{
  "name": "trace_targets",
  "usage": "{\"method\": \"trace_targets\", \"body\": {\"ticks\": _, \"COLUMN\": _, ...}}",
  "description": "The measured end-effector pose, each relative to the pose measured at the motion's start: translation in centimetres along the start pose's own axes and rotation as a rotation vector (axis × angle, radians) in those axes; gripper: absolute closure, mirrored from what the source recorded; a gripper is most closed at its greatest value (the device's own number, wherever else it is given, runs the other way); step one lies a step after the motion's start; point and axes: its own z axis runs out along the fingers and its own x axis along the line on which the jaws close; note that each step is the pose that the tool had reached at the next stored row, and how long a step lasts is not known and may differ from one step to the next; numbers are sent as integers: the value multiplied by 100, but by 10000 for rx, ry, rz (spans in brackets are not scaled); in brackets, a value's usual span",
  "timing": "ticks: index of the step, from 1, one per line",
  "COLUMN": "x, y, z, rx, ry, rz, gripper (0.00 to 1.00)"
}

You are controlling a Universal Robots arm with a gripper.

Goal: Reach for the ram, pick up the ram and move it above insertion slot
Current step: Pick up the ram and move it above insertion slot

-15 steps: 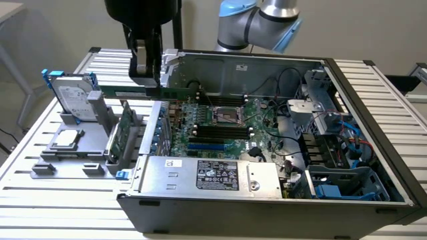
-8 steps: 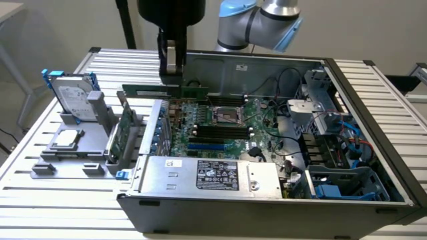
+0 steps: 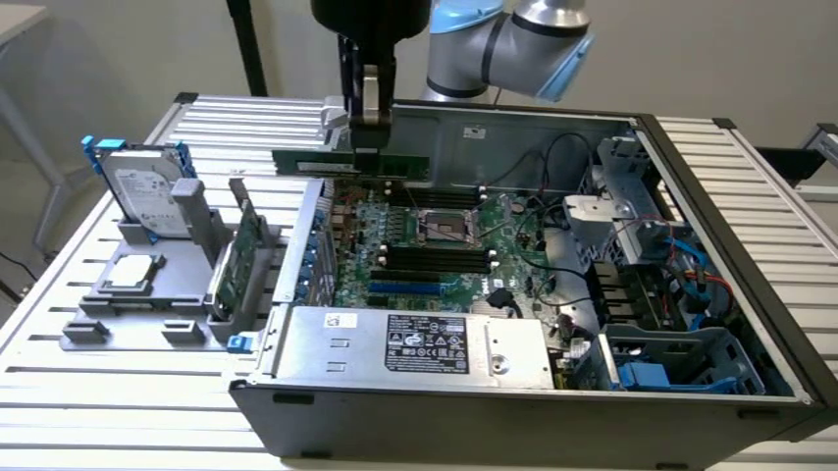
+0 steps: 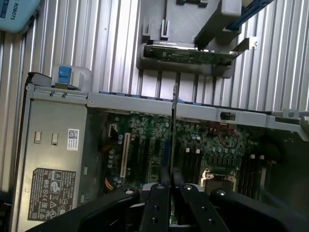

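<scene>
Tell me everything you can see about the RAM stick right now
The long, thin green RAM stick is a narrow circuit board with dark chips along its face. It hangs level and on edge in the air above the open computer case's motherboard, near the case's back wall. The black claw is shut on it from above, around its middle. In the wrist view it appears edge-on as a thin line. Nothing else touches it.

One ram (image 3: 351, 163), one hard drive (image 3: 140, 189), one expansion card (image 3: 234, 263).
</scene>
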Motion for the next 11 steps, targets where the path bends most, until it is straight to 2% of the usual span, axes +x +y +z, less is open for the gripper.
{"method": "trace_targets", "body": {"ticks": 6, "x": -200, "y": -151, "z": 48, "rx": -4, "ry": 37, "rz": 3, "gripper": 86}}
{"method": "trace_targets", "body": {"ticks": 11, "x": -305, "y": -353, "z": 90, "rx": -7, "ry": 77, "rz": 5, "gripper": 86}}
